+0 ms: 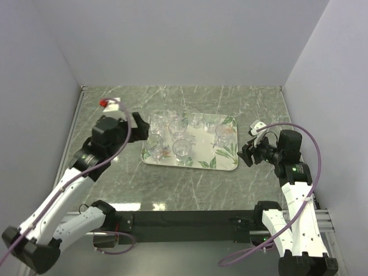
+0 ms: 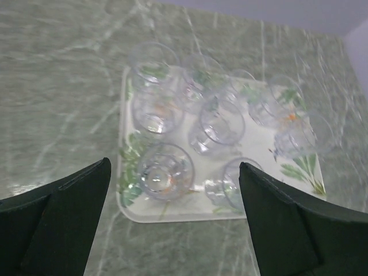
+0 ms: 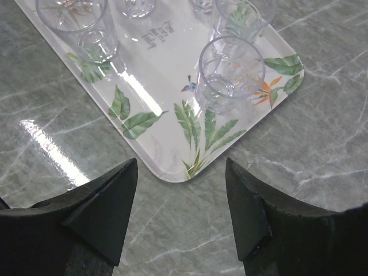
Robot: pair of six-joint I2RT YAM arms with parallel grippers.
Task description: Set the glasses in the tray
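The cream tray point(image 1: 190, 165) with green leaf prints lies mid-table. Several clear glasses stand upright in it, among them one at the near left point(image 1: 154, 146), one near the front point(image 1: 181, 148) and one at the right point(image 1: 223, 133). My left gripper point(image 1: 140, 127) hangs open at the tray's left end, nothing between its fingers. In the left wrist view the left gripper point(image 2: 174, 167) looks down on the tray point(image 2: 172, 217) and a glass point(image 2: 165, 171). My right gripper point(image 1: 246, 153) stands open and holds nothing, just off the tray's right near corner. The right gripper point(image 3: 181, 164) faces that tray corner point(image 3: 172, 169), a glass point(image 3: 230, 72) beyond.
The table point(image 1: 190, 190) is grey-green marble, boxed in by white walls on the left point(image 1: 34, 86), back and right. A black rail point(image 1: 190, 221) with both arm bases runs along the near edge. A purple cable point(image 1: 307, 138) loops over the right arm.
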